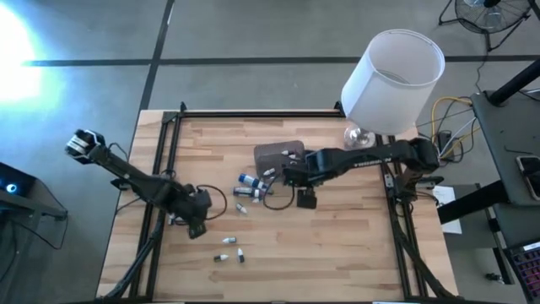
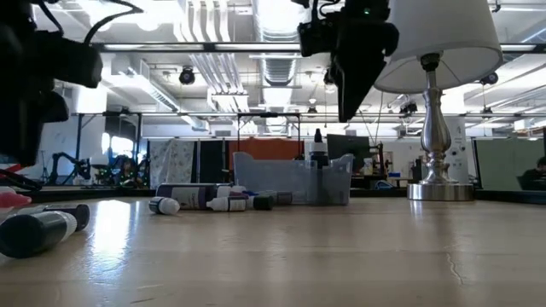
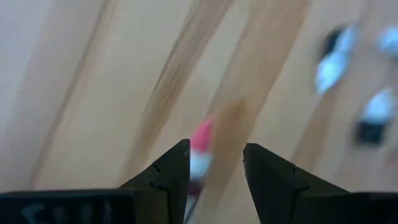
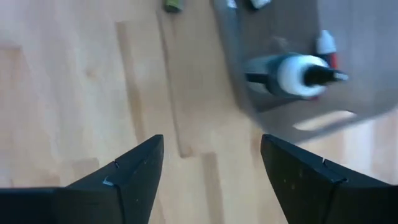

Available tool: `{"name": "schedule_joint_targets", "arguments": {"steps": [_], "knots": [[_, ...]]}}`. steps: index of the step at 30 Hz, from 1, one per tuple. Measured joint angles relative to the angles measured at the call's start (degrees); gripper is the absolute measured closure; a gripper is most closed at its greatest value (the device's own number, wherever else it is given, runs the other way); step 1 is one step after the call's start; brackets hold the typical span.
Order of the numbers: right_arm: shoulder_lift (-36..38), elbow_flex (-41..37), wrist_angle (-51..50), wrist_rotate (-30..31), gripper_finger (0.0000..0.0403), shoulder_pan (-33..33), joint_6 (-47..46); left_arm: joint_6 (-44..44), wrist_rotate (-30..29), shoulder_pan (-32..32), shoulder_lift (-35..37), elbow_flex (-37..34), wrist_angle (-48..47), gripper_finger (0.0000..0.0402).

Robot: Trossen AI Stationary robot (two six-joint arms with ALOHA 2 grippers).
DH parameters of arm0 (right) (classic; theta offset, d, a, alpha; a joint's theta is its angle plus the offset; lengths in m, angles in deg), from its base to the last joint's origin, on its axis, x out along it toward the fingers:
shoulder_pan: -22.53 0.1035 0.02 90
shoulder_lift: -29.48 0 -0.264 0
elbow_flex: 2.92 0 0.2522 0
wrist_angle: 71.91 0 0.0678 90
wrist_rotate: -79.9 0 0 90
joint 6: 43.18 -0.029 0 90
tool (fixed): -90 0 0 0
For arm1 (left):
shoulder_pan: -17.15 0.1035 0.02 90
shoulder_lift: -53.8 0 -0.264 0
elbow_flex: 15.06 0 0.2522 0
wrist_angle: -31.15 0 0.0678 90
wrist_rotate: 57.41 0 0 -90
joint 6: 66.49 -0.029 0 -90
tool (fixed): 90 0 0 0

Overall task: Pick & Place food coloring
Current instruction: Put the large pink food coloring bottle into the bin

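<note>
The table [image 1: 337,253] was made of pale wood strips. The left gripper [image 3: 214,165] had its fingers [image 3: 165,177] a little way open, holding nothing. A small bottle with a red cap [image 3: 200,149] lay on the wood just past the gap between those fingers. More little bottles [image 1: 229,249] lay loose nearby.

The right gripper [image 4: 211,168] had its fingers [image 4: 127,171] wide open and empty. Just beyond its fingers sat a grey tub [image 4: 292,43] with a white bottle [image 4: 292,73] in it. A lamp [image 1: 392,72] stood at the far edge. The room behind had a high ceiling with pipes [image 2: 213,60] and bright lights.
</note>
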Motion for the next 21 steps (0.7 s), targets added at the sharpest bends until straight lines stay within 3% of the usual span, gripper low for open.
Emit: {"name": "schedule_joint_targets", "arguments": {"steps": [7,10,15,17,21], "knots": [[-0.1,-1.6,4.3,-4.6,0.0144,-0.6,-5.9,-11.4,6.1,1.4,-13.4,6.0,-5.1,0.0275],[-0.1,-1.3,4.4,-4.8,0.0144,-0.1,-6.2,-17.6,5.8,0.2,-16.9,8.0,-5.5,0.0275],[-0.1,-1.1,4.5,-1.6,0.0142,2.3,-9.2,-19.4,-6.8,-6.3,-13.2,10.7,-6.0,0.0275],[-0.1,-1.2,4.9,0.6,0.0143,3.7,-10.2,-18.8,-7.7,-8.4,-10.0,11.0,-7.6,0.0275],[-0.1,-3.6,8.8,3.5,0.0145,6.3,-11.4,-17.5,-3.9,-10.3,-5.3,10.2,-10.1,0.0275]]}}
